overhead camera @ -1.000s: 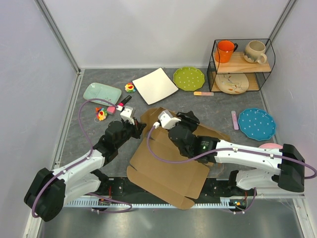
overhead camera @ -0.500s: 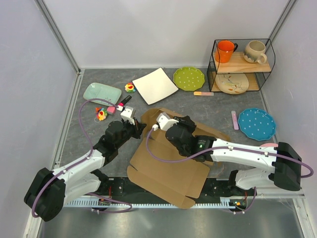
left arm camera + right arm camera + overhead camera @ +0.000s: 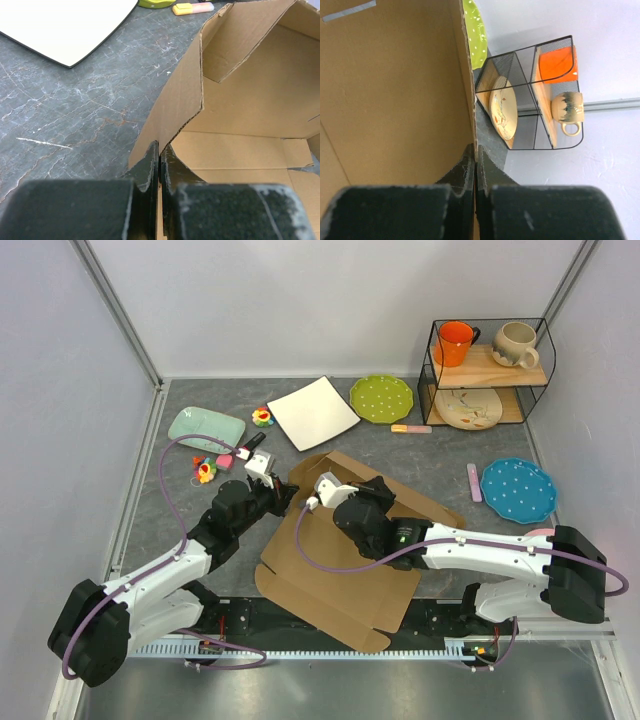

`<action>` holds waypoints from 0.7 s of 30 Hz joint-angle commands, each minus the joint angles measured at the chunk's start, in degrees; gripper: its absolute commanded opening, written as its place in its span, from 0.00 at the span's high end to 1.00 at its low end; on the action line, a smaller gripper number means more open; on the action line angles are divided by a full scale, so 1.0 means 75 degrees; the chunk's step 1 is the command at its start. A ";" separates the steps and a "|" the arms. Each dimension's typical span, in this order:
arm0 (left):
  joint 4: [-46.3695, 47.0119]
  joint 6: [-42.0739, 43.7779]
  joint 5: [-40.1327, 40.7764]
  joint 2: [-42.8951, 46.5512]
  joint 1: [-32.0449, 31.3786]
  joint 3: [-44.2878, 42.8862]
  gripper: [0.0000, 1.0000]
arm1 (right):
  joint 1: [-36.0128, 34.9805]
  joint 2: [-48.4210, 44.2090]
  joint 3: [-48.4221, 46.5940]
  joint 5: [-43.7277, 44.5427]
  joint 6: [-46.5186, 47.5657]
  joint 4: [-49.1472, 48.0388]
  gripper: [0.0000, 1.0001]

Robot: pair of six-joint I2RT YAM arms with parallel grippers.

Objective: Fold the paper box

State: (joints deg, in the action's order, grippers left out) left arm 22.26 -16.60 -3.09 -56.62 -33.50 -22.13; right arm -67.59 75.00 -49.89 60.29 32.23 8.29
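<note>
While the paper box (image 3: 340, 575) lies part-folded on the tabletop (image 3: 500, 445) between the arms, the left hand (image 3: 159, 150) pinches its raised flap and the right hand (image 3: 475, 150) clamps another edge.

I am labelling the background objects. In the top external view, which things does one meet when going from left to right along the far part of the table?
pale green tray → small flower toy → white square plate → green dotted plate → wire shelf
</note>
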 commanded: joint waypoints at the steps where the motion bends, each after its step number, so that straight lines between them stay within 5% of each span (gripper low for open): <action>1: 0.0266 -0.0118 -0.0056 0.0307 0.0001 -0.0389 0.98 | -0.0069 0.0334 0.0230 0.1135 0.0214 -0.0822 1.00; 21: 0.0312 -0.2017 -0.0443 -0.0501 -0.0655 -0.0085 0.94 | -0.0831 0.1133 0.1519 0.2414 0.1937 -0.3835 1.00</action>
State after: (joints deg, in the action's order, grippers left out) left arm 20.08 -27.38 -4.78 -58.96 -36.67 -22.50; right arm -73.25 83.11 -40.29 76.16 46.83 -14.39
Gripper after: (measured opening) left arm 0.035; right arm 0.018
